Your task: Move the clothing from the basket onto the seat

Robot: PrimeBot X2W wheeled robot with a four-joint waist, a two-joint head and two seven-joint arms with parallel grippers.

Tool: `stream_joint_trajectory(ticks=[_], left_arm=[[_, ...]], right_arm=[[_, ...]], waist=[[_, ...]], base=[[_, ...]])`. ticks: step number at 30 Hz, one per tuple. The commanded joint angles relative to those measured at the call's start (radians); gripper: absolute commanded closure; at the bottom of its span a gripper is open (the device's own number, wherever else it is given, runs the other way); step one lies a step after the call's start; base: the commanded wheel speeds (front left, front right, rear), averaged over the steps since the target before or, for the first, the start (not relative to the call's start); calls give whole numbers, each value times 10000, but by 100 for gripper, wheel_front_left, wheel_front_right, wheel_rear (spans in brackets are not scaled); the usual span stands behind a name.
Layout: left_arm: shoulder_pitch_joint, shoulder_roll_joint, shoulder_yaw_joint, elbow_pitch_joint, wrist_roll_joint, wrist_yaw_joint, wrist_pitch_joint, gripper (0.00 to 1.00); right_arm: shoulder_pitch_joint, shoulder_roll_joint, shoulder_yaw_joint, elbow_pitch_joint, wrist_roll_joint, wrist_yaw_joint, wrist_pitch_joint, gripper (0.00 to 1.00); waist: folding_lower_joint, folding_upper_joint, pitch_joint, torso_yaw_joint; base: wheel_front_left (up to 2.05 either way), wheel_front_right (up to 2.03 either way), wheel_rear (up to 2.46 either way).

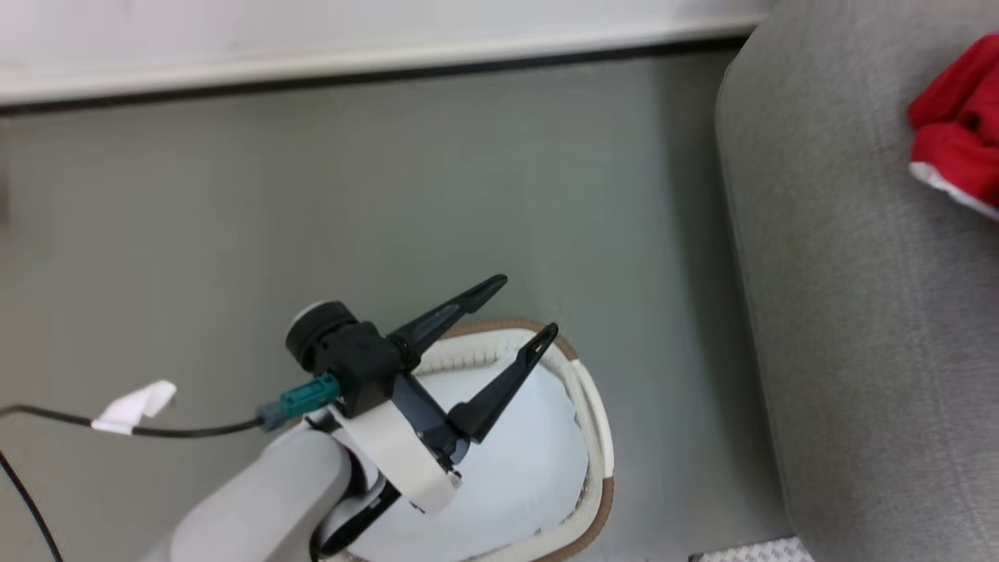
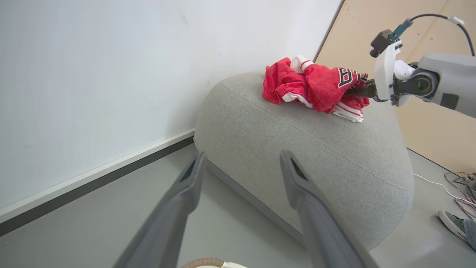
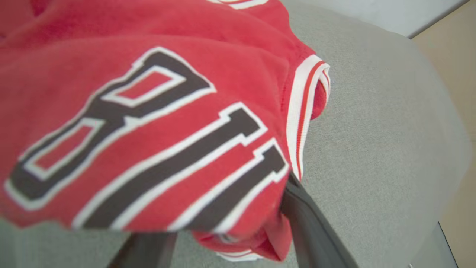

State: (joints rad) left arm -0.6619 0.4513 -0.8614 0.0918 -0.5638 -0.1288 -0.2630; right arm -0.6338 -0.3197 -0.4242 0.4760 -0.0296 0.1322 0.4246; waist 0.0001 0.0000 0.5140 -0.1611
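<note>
Two tools: the left tool [image 1: 526, 304] hangs open over the bare-looking basket [image 1: 599, 437], ready to pick; the right tool [image 2: 362, 91], open under folds, meets the clothing [image 2: 312, 85] atop the seat [image 2: 297, 149].

The basket [image 1: 597, 421] sits on the floor [image 1: 390, 195], left of the seat [image 1: 858, 312] and near its edge. The left jaws hang over the basket, pointing toward the seat. The clothing [image 1: 956, 133] lies on top of the seat, draped over the right jaws.
</note>
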Motion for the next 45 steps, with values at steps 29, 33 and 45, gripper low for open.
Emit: stream_joint_trajectory(ticks=[29, 33, 45], left_arm=[[4164, -1276, 4935, 1545, -885, 1412, -15, 0], [5205, -1554, 6317, 1169, -617, 1577, -15, 0], [6732, -2571, 8214, 1496, 1723, 1009, -15, 0]], right_arm=[[4451, 686, 3445, -4048, 3426, -30, -3197, 0], [5042, 1832, 3343, -3598, 3703, -28, -4624, 0], [5910, 2385, 4991, -1822, 3761, -28, -6832, 0]], waist=[[-1, 0, -5624, 1001], [-1, 0, -5869, 1185], [-1, 0, -5946, 1482]], base=[[0, 0, 0], [0, 0, 0], [0, 0, 0]])
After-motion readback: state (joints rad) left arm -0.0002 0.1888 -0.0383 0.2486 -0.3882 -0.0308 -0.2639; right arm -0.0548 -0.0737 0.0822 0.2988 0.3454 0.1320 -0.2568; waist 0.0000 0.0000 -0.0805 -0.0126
